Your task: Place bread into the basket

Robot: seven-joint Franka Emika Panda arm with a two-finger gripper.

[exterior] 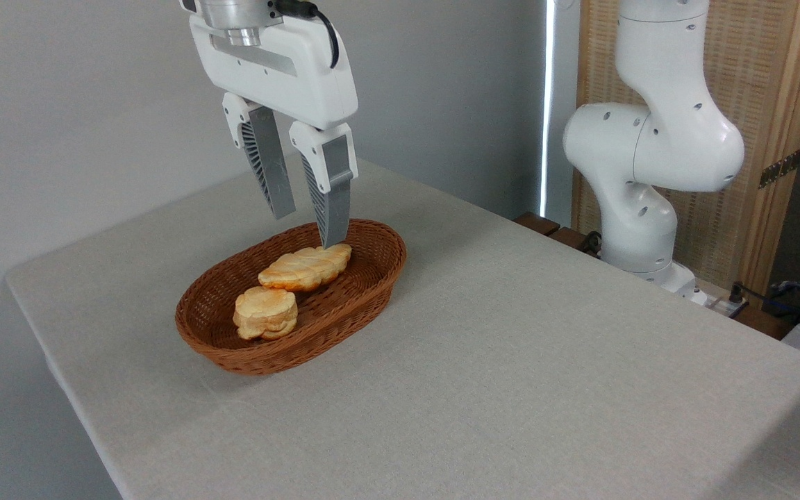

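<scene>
Currently the basket sits on the surface, and all positions below are given relative to it. Inside it, toward the far end, lies the bread. A small round bun lies inside at the near end, just beside the bread. Above the basket's far rim hangs the hand, fingers spread apart and gripping nothing; the right fingertip appears just over the far end of the bread, and contact cannot be confirmed. Nothing stands between hand and loaf. Right of the basket, well apart, the arm's white base rises past the surface edge. The surface carries a grey cloth. Behind the basket stands a plain grey wall; behind the arm base, a woven wooden-framed screen.
</scene>
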